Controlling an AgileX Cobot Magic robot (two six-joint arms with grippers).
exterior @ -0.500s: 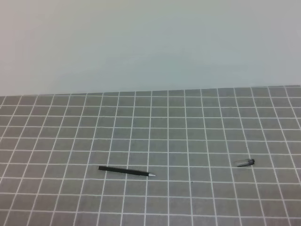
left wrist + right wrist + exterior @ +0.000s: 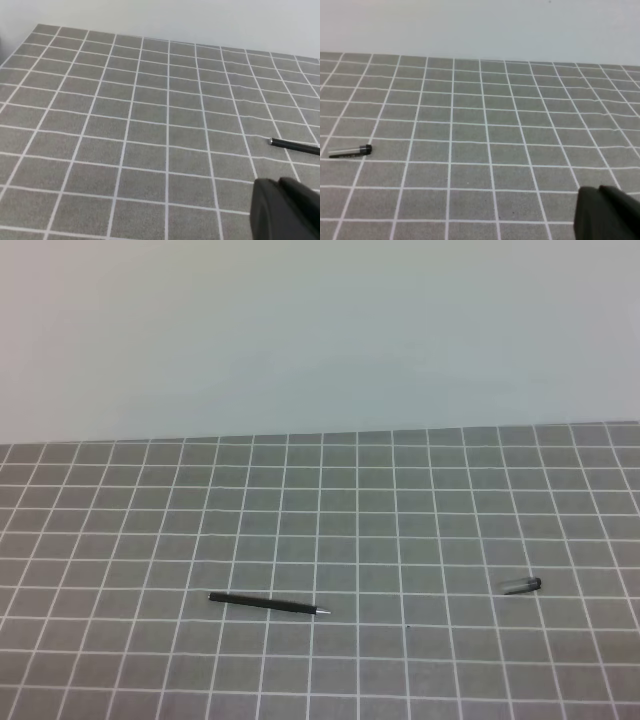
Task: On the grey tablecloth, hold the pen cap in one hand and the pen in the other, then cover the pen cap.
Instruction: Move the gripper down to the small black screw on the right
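Nothing has shifted since half a second ago: pen [image 2: 268, 604] and cap [image 2: 521, 586] lie exactly where they were on the cloth [image 2: 400, 500], so I have not started a pick yet. The pen lies towards the front edge, left of centre, silver tip aimed right. The cap rests well apart from it, near the front right corner, dark end pointing right. Neither arm shows from the high camera. My left wrist view catches the pen's butt end at the right edge, with a dark corner of my left gripper [image 2: 285, 210] below it; my right gripper [image 2: 607, 212] shows just as little. Jaws apart or together? I cannot tell for either. Both grasps are ahead of me.
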